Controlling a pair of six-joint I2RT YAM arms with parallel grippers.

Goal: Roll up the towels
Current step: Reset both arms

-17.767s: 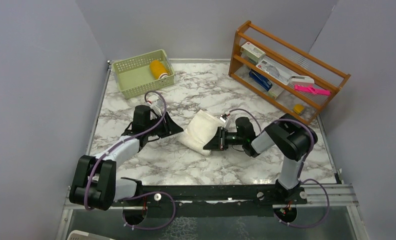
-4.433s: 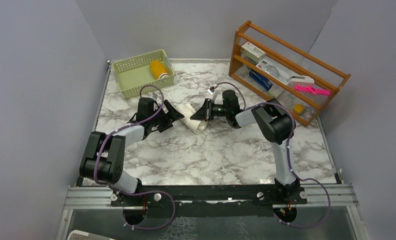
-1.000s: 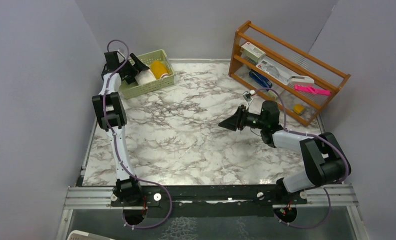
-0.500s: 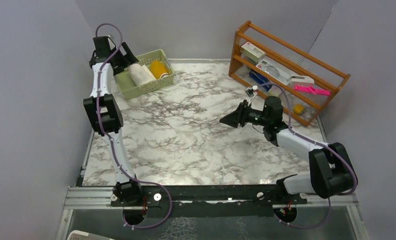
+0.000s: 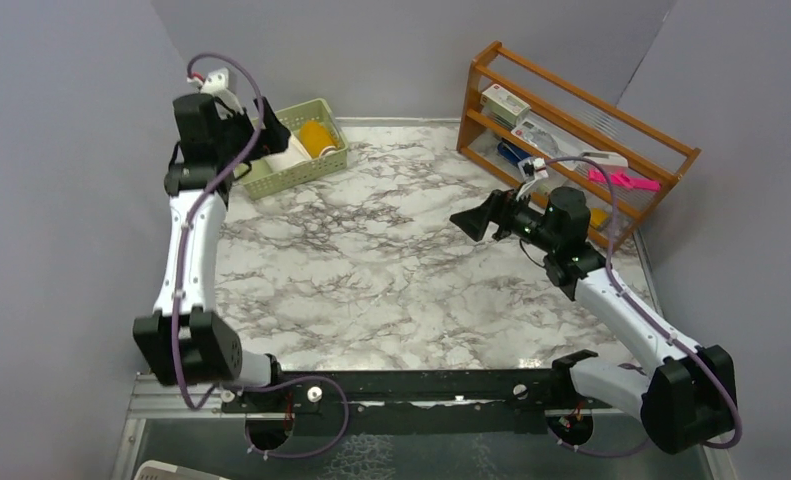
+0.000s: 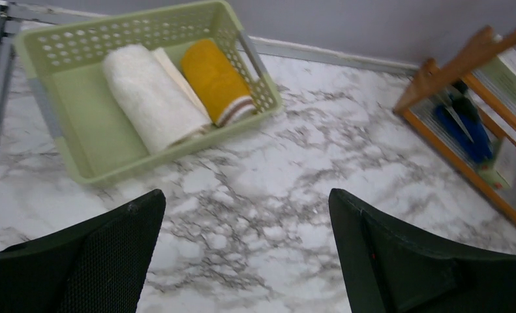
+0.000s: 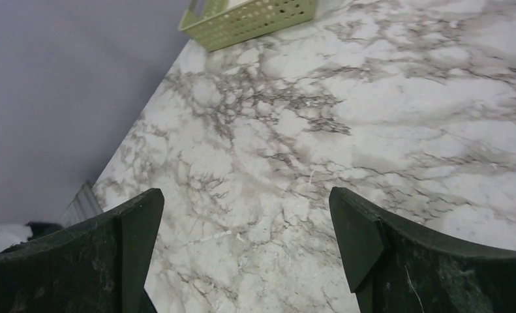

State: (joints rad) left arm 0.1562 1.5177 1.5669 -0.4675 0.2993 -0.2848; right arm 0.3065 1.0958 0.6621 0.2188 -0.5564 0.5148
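Evidently stowed as finished, cream towel (image 6: 152, 98) and yellow towel (image 6: 214, 78) lie rolled inside the basket (image 6: 92, 134); left fingers (image 6: 92, 261) and right fingers (image 7: 92, 257) gape wide.

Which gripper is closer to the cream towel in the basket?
Left. The left gripper hangs open close by the cream towel; the right gripper is across the table, near the wooden rack.
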